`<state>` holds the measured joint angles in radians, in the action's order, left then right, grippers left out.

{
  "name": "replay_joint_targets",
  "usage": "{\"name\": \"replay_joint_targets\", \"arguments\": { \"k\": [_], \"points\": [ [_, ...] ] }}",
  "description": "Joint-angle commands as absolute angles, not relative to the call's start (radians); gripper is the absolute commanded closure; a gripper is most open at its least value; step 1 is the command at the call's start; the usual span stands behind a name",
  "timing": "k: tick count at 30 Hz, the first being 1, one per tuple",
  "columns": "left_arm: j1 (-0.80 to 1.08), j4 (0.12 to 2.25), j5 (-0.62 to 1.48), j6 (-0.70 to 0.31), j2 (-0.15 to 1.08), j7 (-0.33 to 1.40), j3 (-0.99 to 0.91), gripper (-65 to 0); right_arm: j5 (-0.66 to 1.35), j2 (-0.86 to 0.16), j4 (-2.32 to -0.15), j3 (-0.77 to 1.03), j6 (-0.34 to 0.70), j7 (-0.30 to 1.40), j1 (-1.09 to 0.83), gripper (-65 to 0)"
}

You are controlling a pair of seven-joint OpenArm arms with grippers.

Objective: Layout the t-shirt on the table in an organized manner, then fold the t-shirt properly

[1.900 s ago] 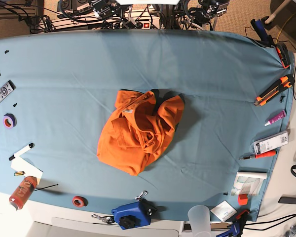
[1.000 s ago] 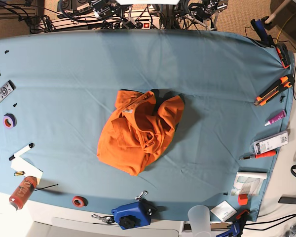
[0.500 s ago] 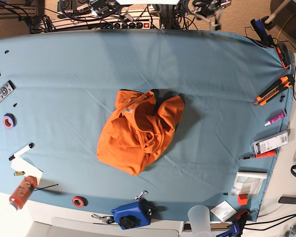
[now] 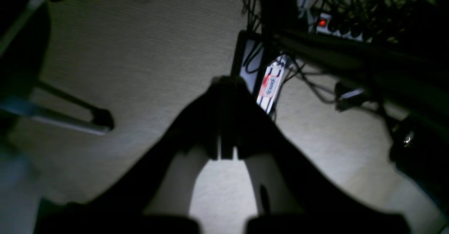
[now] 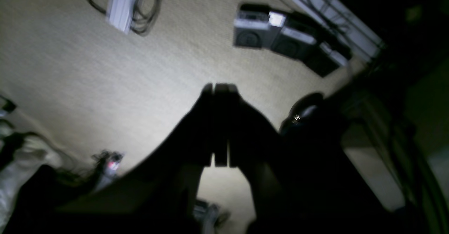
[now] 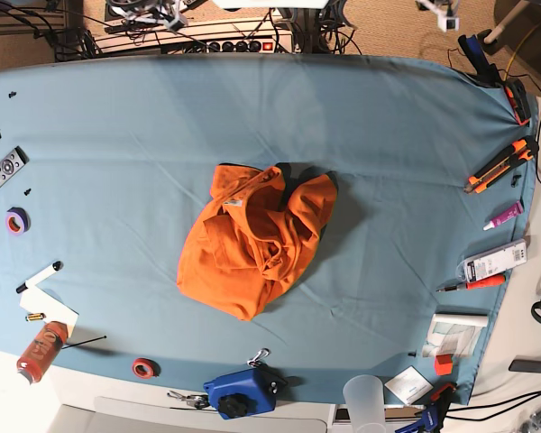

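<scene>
The crumpled bright-orange cloth t-shirt lies bunched at the centre of the wide teal-blue fabric-covered table, untouched. The left gripper and right gripper are each fully closed and empty, hanging over carpet beyond the table's 12 o'clock edge. Risks, in my judgement: closed jaws would push the cloth rather than pinch it; overlapped layers may be seized together, so the shirt drags instead of spreading.
</scene>
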<state>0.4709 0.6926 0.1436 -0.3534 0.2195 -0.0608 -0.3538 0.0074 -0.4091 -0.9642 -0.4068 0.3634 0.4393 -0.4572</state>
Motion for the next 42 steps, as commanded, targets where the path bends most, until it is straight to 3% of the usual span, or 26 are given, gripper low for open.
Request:
{"name": "replay_joint_targets", "arguments": {
  "k": [1,10,17,23,32,38,42],
  "points": [
    [0.506,0.725,0.149,-0.368,0.237,-0.070,-0.356,0.0,0.012,-0.434,-0.997,-0.406,0.369,0.445,-0.490,0.0],
    [0.741,1.035,0.167,-0.454,0.252,0.001,-0.356,0.0,0.012,-0.519,-1.225,-0.404,0.368,0.546,-0.664,0.0],
    [0.897,1.307,0.361,-0.458,0.252,0.169,-0.357,0.0,0.011,-0.529,-1.392,-0.383,0.365,0.599,-0.789,0.0],
    [1.006,1.551,0.494,-0.455,0.252,0.331,-0.357,0.0,0.029,-0.529,-1.590,-0.228,0.331,0.638,-0.938,0.0],
    [1.090,1.803,0.569,-0.454,0.249,0.484,-0.357,0.0,0.265,-0.523,-1.961,0.067,0.332,0.770,-1.126,0.0],
    [1.090,1.904,0.661,-0.454,0.249,0.670,-0.357,0.0,0.330,-0.524,-2.181,0.183,0.336,0.827,-1.166,0.0],
    [1.104,1.979,0.701,-0.454,0.249,0.699,-0.357,0.0,0.328,-0.524,-2.294,0.228,0.336,0.828,-1.164,0.0]
  ]
}}
